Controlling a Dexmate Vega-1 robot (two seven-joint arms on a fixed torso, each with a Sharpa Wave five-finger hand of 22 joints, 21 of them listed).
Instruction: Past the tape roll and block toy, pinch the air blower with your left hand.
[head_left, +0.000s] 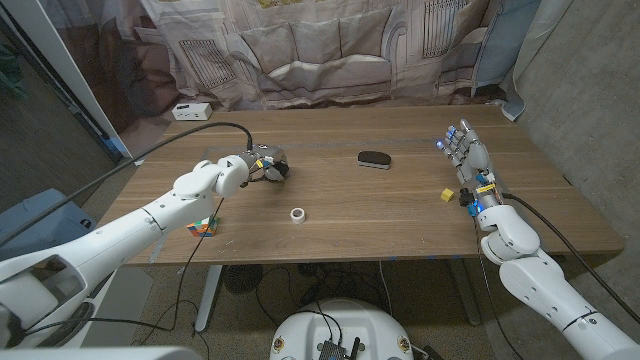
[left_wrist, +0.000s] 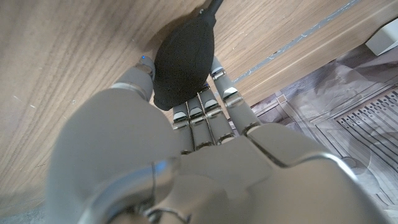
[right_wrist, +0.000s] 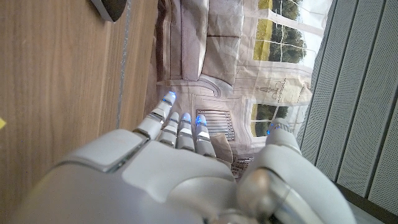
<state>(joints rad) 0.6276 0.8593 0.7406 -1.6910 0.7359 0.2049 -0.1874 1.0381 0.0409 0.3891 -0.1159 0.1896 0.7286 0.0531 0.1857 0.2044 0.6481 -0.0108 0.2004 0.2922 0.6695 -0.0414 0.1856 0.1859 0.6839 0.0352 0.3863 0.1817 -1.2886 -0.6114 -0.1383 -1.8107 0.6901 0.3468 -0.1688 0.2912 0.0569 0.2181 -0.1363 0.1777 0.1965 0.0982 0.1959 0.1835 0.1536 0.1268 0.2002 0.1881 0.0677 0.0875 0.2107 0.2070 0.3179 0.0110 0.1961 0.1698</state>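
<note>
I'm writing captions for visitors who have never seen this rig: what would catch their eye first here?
First, the left hand at the table's left middle, its fingers closed around the black air blower. Next, the right hand, upright and open near the right edge, with glowing blue fingertips. Between them lie a white tape roll and a dark oval object.

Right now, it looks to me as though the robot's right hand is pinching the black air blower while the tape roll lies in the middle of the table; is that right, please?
Not quite: the left hand is the one pinching the black air blower, as the left wrist view shows. The right hand holds nothing, its fingers apart. The tape roll does lie in the middle of the table.
</note>
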